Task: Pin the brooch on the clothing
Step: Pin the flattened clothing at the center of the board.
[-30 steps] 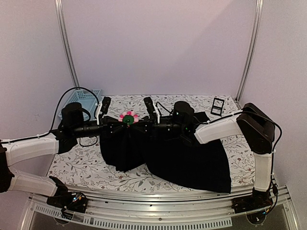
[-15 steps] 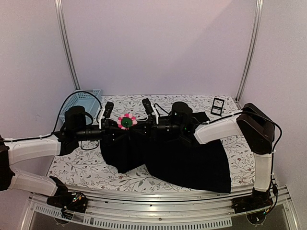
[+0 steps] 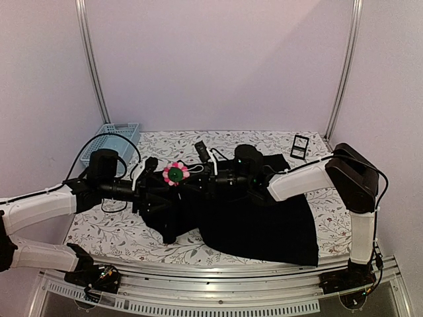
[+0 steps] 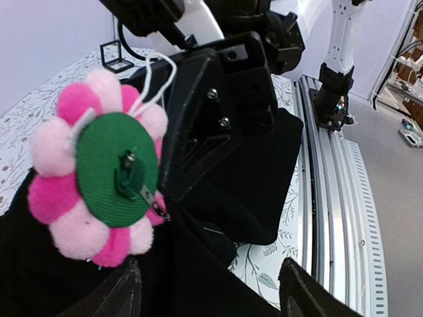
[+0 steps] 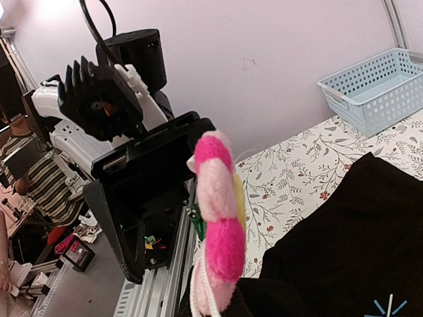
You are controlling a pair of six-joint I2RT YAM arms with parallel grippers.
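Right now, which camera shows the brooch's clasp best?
The left wrist view: the brooch is close, its green backing and metal clasp facing the camera. The right wrist view shows it edge-on, clasp hidden; the top view shows it too small for detail.

The brooch is seen edge-on at lower centre, its pink petals stacked upright with a yellowish strip along the right side, and white thread is shown beneath it. The black left gripper is placed just left of it, backed by a white arm. The lower right is filled by the black shirt, with a light-blue emblem cut by the bottom edge. A blue basket is set on the flowered cloth at upper right. A metal rail is seen at lower left.
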